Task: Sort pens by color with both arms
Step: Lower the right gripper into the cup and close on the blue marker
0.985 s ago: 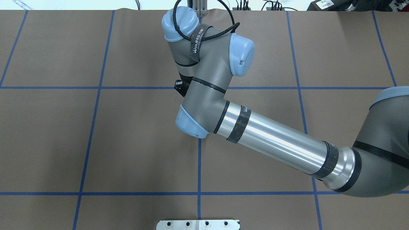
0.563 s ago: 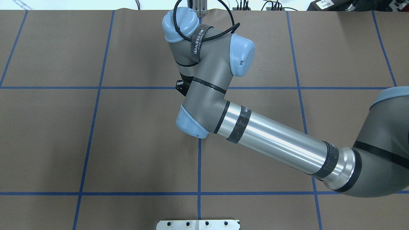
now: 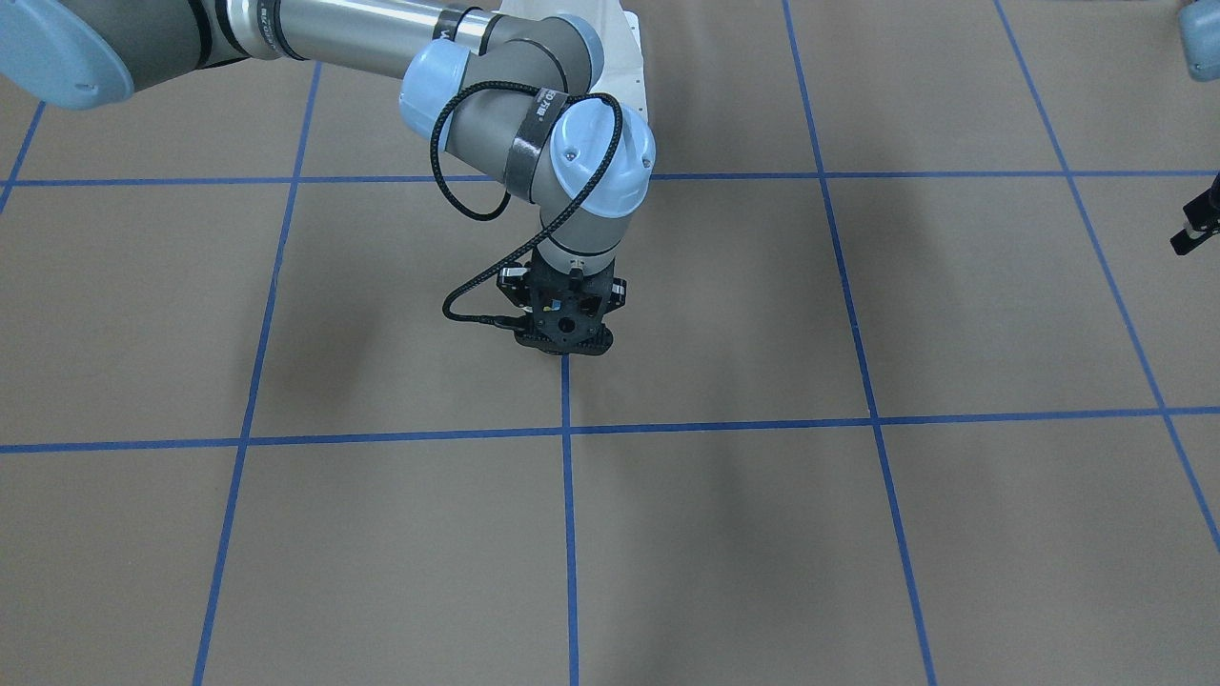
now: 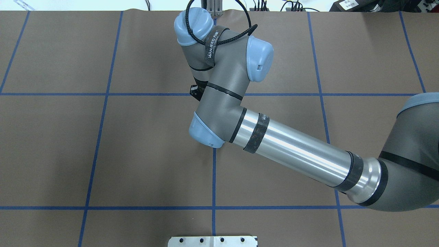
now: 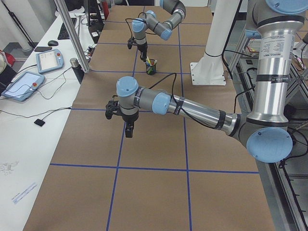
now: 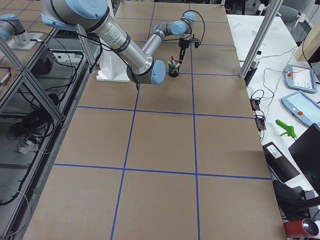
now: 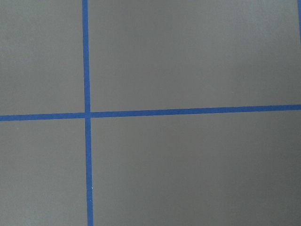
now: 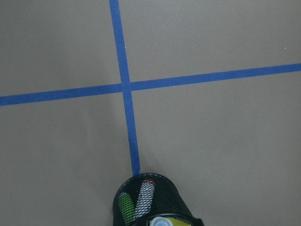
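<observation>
The right arm (image 4: pixel 291 151) reaches out over the middle of the table (image 4: pixel 137 164), wrist bent, right gripper (image 3: pixel 562 329) pointing straight down. The left arm (image 5: pixel 202 113) stretches toward the table's left end, left gripper (image 5: pixel 129 134) also pointing down. Right jaws part-open, left jaws unclear.

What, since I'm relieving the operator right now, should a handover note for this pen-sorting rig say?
Right gripper: hangs just above the black mesh cup; part-open.
Left gripper: hovers over bare table, away from the cup; state unclear.
Pens: green pen and red-capped pen stand in the cup, something yellow beside them; blue not made out.
Done: nothing sorted; no pen lies on the table in view.
To do: pull out every pen and group by colour.
</observation>
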